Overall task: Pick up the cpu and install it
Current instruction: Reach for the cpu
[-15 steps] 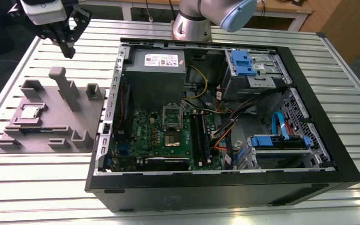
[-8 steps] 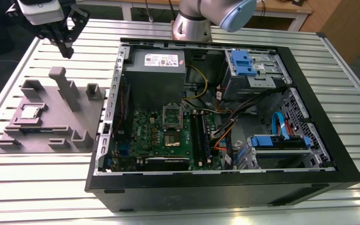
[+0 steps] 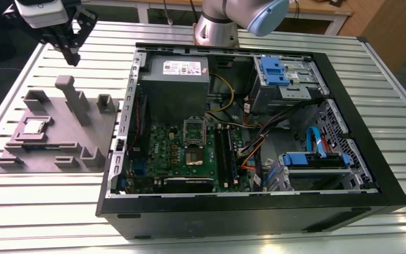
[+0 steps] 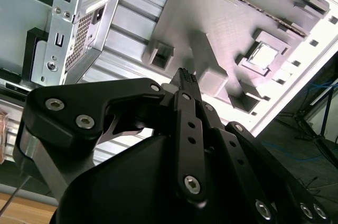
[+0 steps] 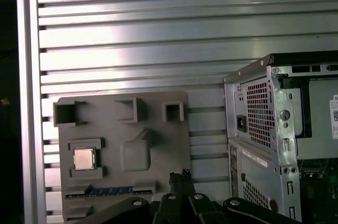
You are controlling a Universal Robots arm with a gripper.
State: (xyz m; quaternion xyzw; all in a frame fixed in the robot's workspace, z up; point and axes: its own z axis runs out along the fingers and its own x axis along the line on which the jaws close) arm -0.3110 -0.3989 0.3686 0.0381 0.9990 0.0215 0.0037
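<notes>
cpu point(image 3: 34, 127) in grey holder point(image 3: 65, 132) — gripper point(image 3: 71, 59) nearby, closed

Exterior view high above table point(image 3: 40, 211), wrist views closer, all sharing grey tray point(image 3: 103, 131)

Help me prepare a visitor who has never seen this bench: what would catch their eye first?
The open black computer case dominates, lying on the slatted metal table with its green motherboard exposed. At the exterior view's left sits a grey fixture tray with the shiny cpu resting in a pocket. The black pincer hangs in the air near the tray's far end, apart from the cpu.
</notes>
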